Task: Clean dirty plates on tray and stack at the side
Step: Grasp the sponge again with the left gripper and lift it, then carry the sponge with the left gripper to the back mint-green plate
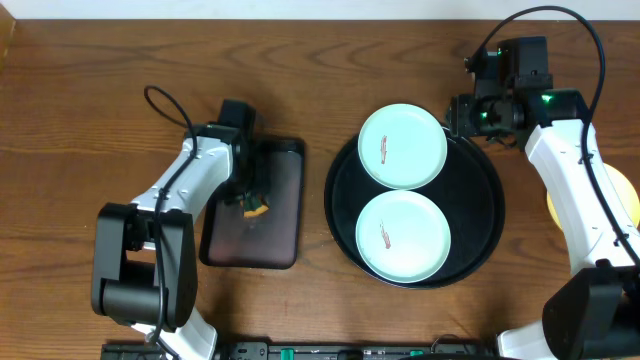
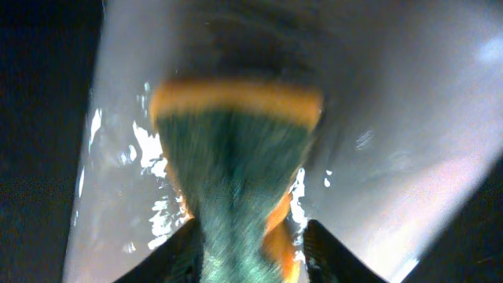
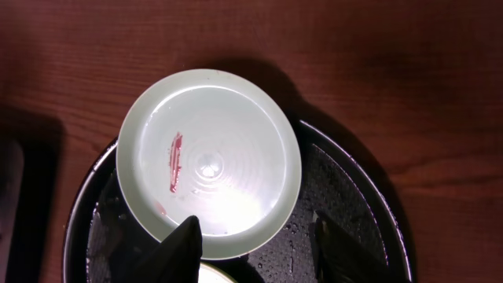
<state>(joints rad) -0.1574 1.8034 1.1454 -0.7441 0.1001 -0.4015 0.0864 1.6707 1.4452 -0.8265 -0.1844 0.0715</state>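
Left gripper [image 2: 250,255] is part open around a sponge [image 2: 236,157], green scrub face with an orange-yellow backing, lying between the fingers. It is down on the small tray [image 1: 270,240], the black rectangular one to the left of the round tray. That surface glints wet in the wrist view, so the sponge is probably wet for wiping. Right gripper [image 3: 259,248] is part open with nothing in it. It hovers over the far right rim of the round tray [image 3: 346,196], pointing down at the far plate [image 3: 228,149]. It looks lined up to steady or pick that plate by its edge, but there is no contact yet. The far plate is pale mint-white, glossy, with fine rings in the middle and one short reddish streak [image 3: 174,161] left of centre, so dirty. It sits on the far part of the round tray and seems to overhang the rim a little. The near plate [image 1: 403,236] is the same colour with a similar streak, lying flat on the near half of the tray, just beside the far one. The tray floor shows droplets. A yellow plate [image 1: 630,195] lies on the tabletop [image 1: 90,90] at the right edge, mostly hidden behind the right arm; it is likely the side stack's first piece, and I can't tell if it is clean. Two plates are left to wipe, by my read.
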